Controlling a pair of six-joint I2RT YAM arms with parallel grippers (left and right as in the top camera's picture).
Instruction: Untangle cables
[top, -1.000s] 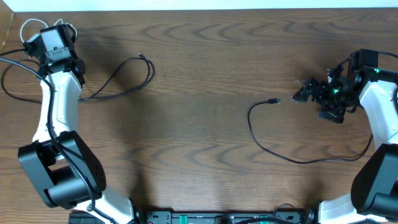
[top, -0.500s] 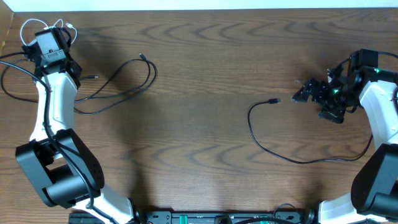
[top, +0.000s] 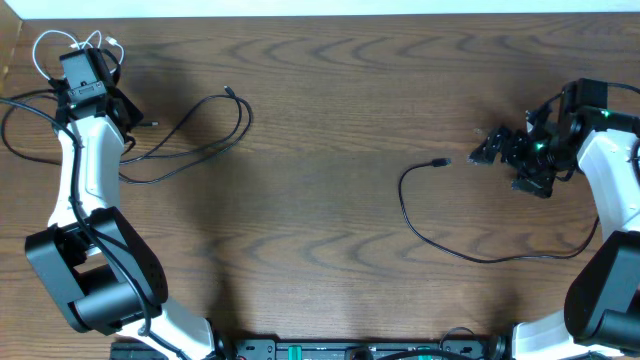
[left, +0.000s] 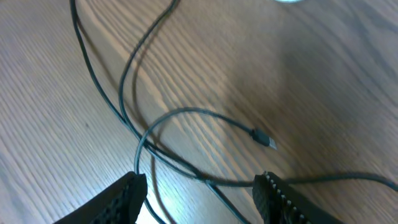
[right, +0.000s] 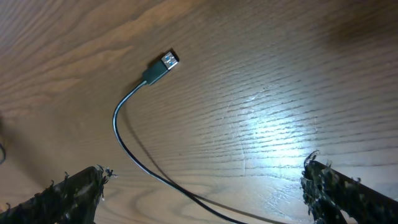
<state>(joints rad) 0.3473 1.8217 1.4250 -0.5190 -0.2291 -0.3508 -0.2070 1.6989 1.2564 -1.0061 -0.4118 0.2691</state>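
1. Finding black cables (top: 200, 140) in loose crossing loops on the left side of the table (top: 320, 100), with a small plug (left: 264, 138) lying free on the wood.
2. Finding one more black cable (top: 470, 250) in a wide curve on the right side, its USB plug (right: 163, 65) flat on the wood.
3. Noting a thin white cable (top: 37, 50) looped at the far left corner, close around the left gripper (left: 199, 199).
4. Hovering there with jaws apart and nothing clamped, a black strand passing on the wood under the gap.
5. Hovering with the right gripper (right: 208, 199) just beside the USB plug, jaws wide apart, nothing held.
6. Compared with one second ago: left jaws wider apart, left gripper a little lower, more strands of the left cables spread flat. Right arm (top: 610, 170) and right cable as before.
7. Working on dark brown wood with clear grain; a white strip (top: 320, 7) along the far edge.
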